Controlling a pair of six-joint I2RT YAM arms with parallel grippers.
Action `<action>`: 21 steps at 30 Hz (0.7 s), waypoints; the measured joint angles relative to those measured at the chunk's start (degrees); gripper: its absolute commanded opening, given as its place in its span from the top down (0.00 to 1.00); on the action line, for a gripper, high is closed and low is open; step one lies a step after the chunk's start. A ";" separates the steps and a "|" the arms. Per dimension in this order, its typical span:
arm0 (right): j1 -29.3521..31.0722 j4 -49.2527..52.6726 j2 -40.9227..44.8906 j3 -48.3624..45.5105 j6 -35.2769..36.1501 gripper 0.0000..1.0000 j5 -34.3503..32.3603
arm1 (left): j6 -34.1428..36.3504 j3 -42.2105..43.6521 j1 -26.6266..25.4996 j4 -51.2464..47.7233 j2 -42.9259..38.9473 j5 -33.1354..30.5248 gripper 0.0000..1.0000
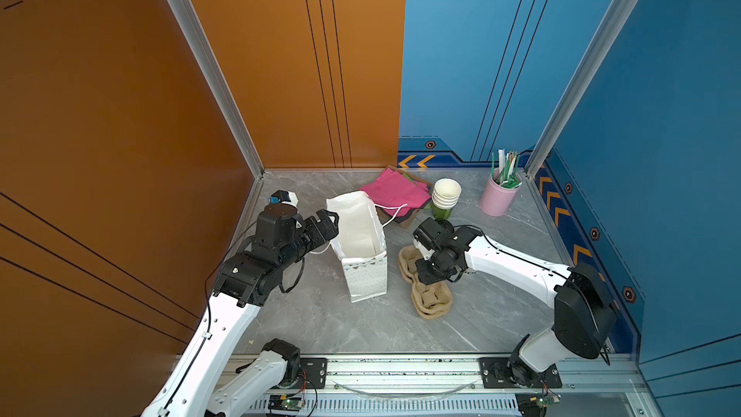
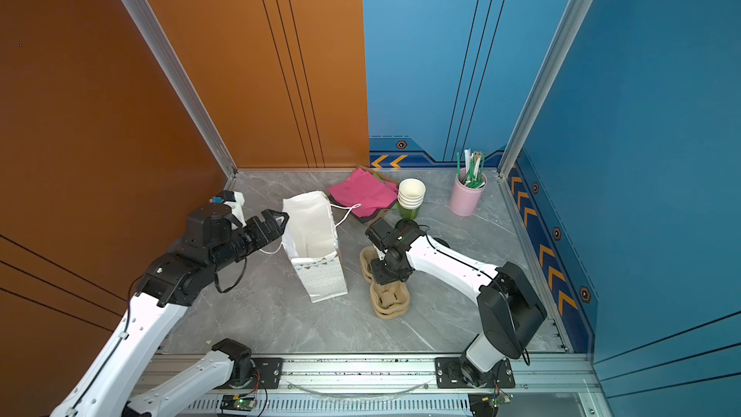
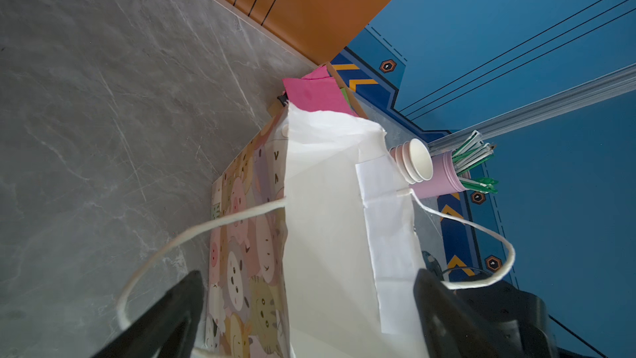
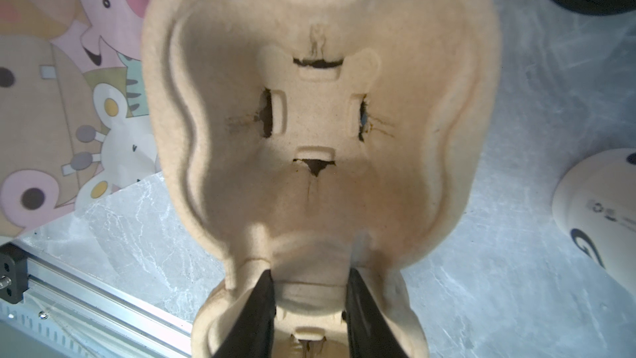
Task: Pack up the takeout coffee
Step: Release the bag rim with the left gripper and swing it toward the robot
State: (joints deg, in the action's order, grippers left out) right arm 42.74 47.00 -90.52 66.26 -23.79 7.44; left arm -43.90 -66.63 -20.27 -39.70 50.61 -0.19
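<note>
Takeout coffee point(image 4: 599, 215) sat seemingly beyond the pulp carrier point(image 4: 220, 167) from the bag point(image 1: 367, 278). Left fingers point(image 3: 172, 311) gaped wide at the bag's mouth; right fingers point(image 4: 261, 311) pinched the carrier's centre ridge. It wanted a level lift, clear of the bag

The bag point(image 3: 241, 253) is showing pastel cartoon animals outside and plain white inside, against a grey, white-veined marble surface point(image 1: 320, 314). The cup carrier point(image 4: 320, 115) is looking beige and the takeout coffee point(image 4: 602, 208) white with dark lettering, while a pink holder point(image 1: 497, 196) is displaying green and white straws point(image 1: 507, 166).
</note>
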 measured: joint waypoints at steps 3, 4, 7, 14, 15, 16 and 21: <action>-0.31 -0.02 0.00 0.00 0.00 0.68 0.39 | 1.68 -2.97 -0.04 -0.20 -1.25 0.94 0.05; -0.39 -0.02 0.00 0.00 0.02 0.67 0.52 | 2.29 -3.93 -0.15 -0.20 -1.77 1.68 0.06; -0.76 -0.04 0.00 0.00 0.22 0.68 1.14 | 3.76 -6.23 -1.79 -0.07 -3.98 4.52 0.10; -1.20 -0.09 0.00 0.00 0.44 0.68 2.25 | 6.27 -3.98 -14.62 0.24 -9.27 8.04 0.23; -1.20 -0.09 0.00 0.00 0.42 0.68 2.45 | 6.43 -2.91 -17.49 0.24 -9.60 7.61 0.25; -1.20 -0.09 0.00 0.00 0.42 0.68 2.51 | 6.47 -1.92 -20.24 0.24 -9.64 6.97 0.25; -1.42 -0.39 0.22 -0.37 0.42 0.68 2.89 | 6.64 1.55 -35.95 -0.39 -7.10 0.24 0.26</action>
State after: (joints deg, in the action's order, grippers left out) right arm 41.32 46.61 -90.30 65.89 -23.38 10.33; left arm -37.26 -65.08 -56.23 -40.10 43.51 0.05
